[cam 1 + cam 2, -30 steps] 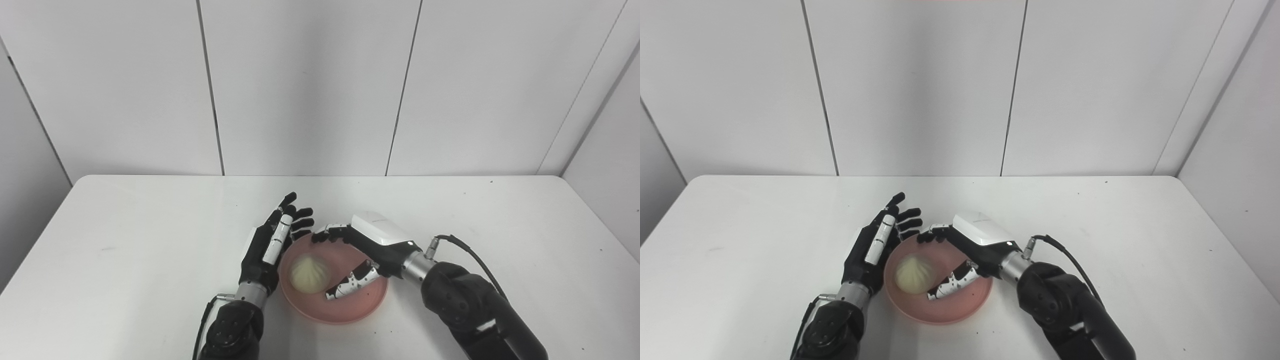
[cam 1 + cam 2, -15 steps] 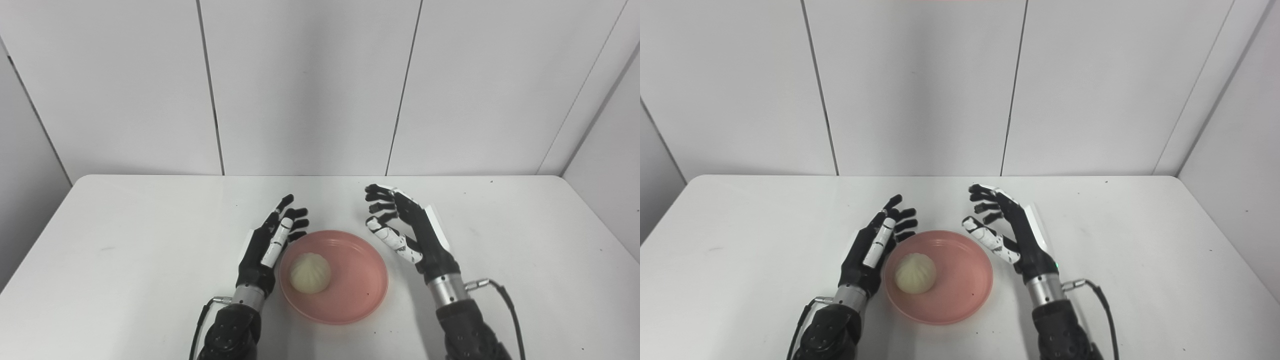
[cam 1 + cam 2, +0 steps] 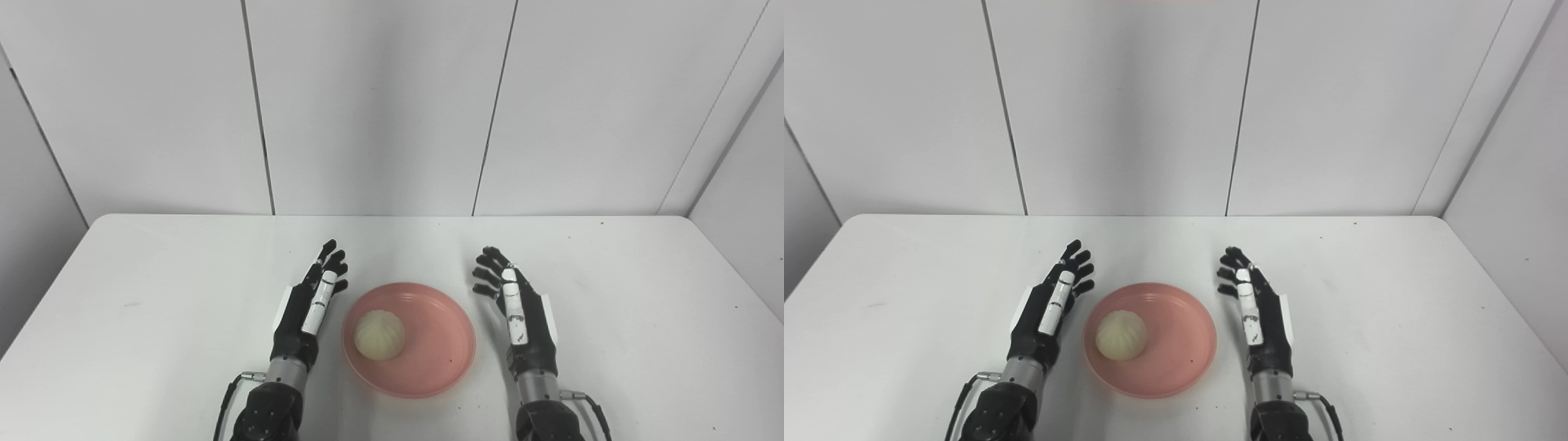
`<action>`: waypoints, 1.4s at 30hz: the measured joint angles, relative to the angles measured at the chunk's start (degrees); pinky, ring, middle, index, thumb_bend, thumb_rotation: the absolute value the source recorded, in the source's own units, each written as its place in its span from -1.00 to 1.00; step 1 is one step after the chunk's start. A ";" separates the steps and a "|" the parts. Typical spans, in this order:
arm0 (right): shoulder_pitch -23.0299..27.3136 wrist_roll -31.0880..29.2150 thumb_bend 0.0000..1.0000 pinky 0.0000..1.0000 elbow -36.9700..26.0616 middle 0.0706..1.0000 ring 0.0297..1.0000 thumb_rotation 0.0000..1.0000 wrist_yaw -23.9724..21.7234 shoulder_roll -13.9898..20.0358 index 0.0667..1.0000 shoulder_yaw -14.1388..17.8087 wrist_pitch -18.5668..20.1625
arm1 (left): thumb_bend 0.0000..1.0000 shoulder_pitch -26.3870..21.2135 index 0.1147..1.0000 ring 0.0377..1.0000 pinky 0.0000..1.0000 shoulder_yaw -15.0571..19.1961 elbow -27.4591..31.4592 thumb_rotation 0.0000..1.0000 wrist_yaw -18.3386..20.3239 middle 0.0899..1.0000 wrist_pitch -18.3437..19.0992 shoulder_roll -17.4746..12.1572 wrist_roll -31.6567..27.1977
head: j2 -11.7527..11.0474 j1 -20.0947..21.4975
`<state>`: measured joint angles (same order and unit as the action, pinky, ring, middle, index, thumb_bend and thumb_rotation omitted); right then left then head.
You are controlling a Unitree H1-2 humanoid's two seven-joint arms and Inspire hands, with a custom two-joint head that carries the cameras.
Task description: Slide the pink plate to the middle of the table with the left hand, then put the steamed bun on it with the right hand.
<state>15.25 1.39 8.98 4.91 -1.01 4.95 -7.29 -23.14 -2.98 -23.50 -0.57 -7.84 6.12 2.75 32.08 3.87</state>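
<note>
The pink plate lies on the white table near the front middle. A pale steamed bun rests on its left half. My left hand stands open just left of the plate, fingers apart and pointing away, a small gap from the rim. My right hand stands open to the right of the plate, also apart from it, holding nothing. In the right eye view the same layout shows: plate, bun, left hand, right hand.
The white table runs back to a grey panelled wall. Small dark specks dot the tabletop near the plate's front edge. Both forearms enter from the bottom edge on either side of the plate.
My right hand lifted off the plate and swung out to the plate's right side. My left hand drew slightly left, away from the rim. The bun stays on the plate.
</note>
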 measured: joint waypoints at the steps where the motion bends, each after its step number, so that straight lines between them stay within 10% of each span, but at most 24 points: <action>1: 0.00 -0.01 0.32 0.42 0.00 0.56 0.51 1.00 0.05 0.01 0.53 -0.03 0.20 | 0.11 0.13 0.81 0.93 0.85 -0.06 0.19 0.81 -0.11 0.95 0.00 0.00 0.27 | 0.09 0.00; 42: 1.56 6.37 0.46 1.00 2.88 1.00 1.00 1.00 3.17 2.26 0.95 -4.24 -0.92 | 0.14 0.34 0.91 1.00 0.99 0.10 0.19 0.93 -0.21 0.99 0.02 0.03 0.93 | 0.26 0.26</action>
<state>16.80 7.76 11.86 8.08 1.25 0.71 -8.21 -22.80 -2.88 -23.31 -0.78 -7.82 6.15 3.68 32.34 4.13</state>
